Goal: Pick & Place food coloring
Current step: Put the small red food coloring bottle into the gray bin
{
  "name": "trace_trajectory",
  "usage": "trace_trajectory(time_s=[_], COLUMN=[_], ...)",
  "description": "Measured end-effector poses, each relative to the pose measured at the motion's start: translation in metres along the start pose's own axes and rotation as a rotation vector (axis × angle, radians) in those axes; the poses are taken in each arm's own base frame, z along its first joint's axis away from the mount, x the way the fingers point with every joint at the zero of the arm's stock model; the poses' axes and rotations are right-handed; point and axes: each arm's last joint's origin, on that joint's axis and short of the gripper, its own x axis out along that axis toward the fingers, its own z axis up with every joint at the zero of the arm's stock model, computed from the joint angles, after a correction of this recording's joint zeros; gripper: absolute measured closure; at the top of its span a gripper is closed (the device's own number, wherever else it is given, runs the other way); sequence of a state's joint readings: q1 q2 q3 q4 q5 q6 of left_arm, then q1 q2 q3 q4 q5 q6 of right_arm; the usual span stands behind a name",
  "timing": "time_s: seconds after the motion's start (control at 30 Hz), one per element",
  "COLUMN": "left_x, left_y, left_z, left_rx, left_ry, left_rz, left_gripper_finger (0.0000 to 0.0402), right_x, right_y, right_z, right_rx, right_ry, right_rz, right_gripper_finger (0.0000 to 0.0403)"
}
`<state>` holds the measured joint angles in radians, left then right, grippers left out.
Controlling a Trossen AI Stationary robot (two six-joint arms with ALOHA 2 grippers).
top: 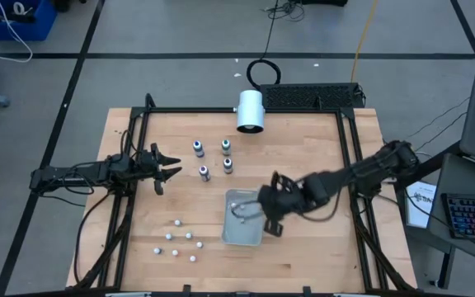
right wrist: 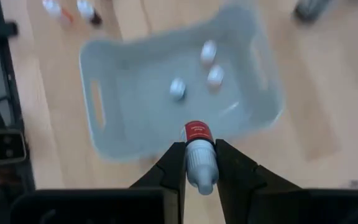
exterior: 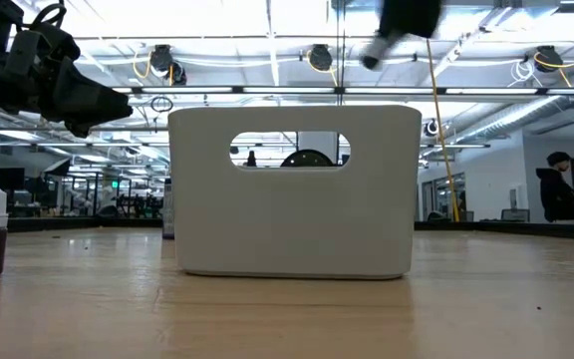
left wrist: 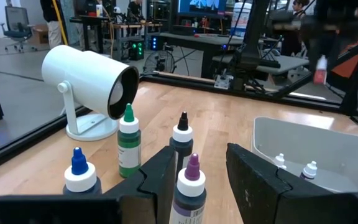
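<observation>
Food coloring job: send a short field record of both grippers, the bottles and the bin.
left gripper: jaws open, beside the standing bottles, holding nothing
right gripper: above the bin, jaws shut on a red-labeled bottle
bin: three bottles in bin
standing bottles: four upright on the table, caps blue, green, black, purple
small white-capped bottles: on the table, left of the bin

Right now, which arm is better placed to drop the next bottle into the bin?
Right. Its end effector grips a red-labeled bottle directly over the bin; the left end effector holds nothing.
</observation>
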<state>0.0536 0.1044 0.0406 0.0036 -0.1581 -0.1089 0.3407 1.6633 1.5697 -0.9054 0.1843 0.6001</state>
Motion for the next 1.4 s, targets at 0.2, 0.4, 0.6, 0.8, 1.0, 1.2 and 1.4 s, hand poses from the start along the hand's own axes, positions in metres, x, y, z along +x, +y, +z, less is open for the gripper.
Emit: trace_trajectory(time_s=[0.2, 0.4, 0.6, 0.8, 1.0, 1.2, 1.4], left_x=[0.000, 0.000, 0.000, 0.000, 0.000, 0.000, 0.000], left_y=[0.000, 0.000, 0.000, 0.000, 0.000, 0.000, 0.000], left_z=[0.000, 0.000, 0.000, 0.000, 0.000, 0.000, 0.000], left_rx=[0.000, 0.000, 0.000, 0.000, 0.000, 0.000, 0.000], left_ry=[0.001, 0.001, 0.001, 0.001, 0.000, 0.001, 0.000], left_rz=[0.000, 0.000, 0.000, 0.000, 0.000, 0.000, 0.000], left_gripper_finger=[0.0254, 0.0254, 0.0254, 0.0254, 0.0254, 0.0254, 0.0254], right_x=[0.002, 0.040, 0.094, 0.121, 0.137, 0.152, 0.160], right_y=[0.003, 0.007, 0.007, -0.001, -0.011, -0.012, -0.015], right_z=[0.048, 0.066, 0.060, 0.052, 0.046, 0.039, 0.031], right_rx=[-0.174, -0.282, -0.317, -0.332, -0.313, -0.298, -0.302], right_ry=[0.034, 0.222, 0.375, 0.451, 0.463, 0.457, 0.472], right_rz=[-0.031, -0.105, -0.023, -0.050, -0.056, 0.026, 0.021], right_gripper_finger=[0.0354, 0.0354, 0.0354, 0.0354, 0.0354, 0.0354, 0.0354])
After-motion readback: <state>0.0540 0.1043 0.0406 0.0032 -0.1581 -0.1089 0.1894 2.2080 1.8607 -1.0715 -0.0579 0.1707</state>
